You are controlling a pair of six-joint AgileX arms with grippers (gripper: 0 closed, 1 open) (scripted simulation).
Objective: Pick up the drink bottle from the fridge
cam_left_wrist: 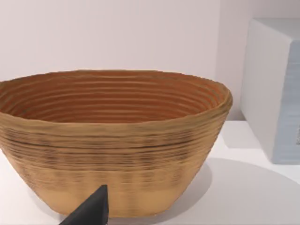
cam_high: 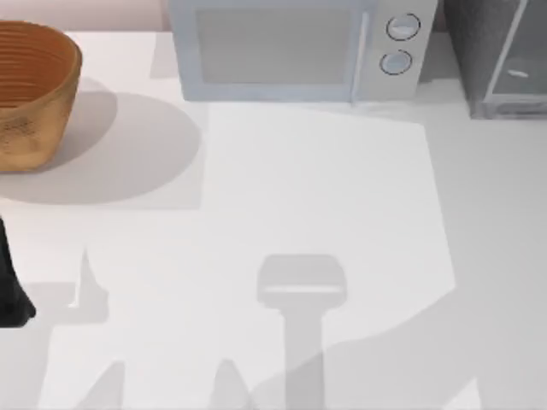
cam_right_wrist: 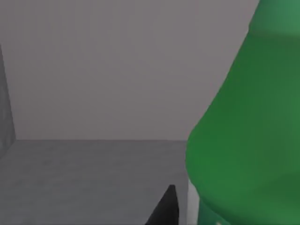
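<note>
The bright-green drink bottle [cam_right_wrist: 243, 131] looms very close in the right wrist view, upright on the grey floor of the fridge [cam_right_wrist: 79, 178]. A dark tip of my right gripper [cam_right_wrist: 165, 208] sits right beside the bottle's lower body, a thin gap apart. From above, the fridge [cam_high: 500, 51] stands at the table's back right corner, dark grey with a pale door panel. My left gripper [cam_high: 13, 295] is parked at the table's far left edge, and its dark tip [cam_left_wrist: 91, 212] points at the basket.
A woven brown basket [cam_high: 34, 85] stands at the back left, large in the left wrist view [cam_left_wrist: 112, 140]. A white microwave [cam_high: 299, 47] with two round knobs occupies the back middle, just left of the fridge. Arm shadows fall across the white table [cam_high: 325, 196].
</note>
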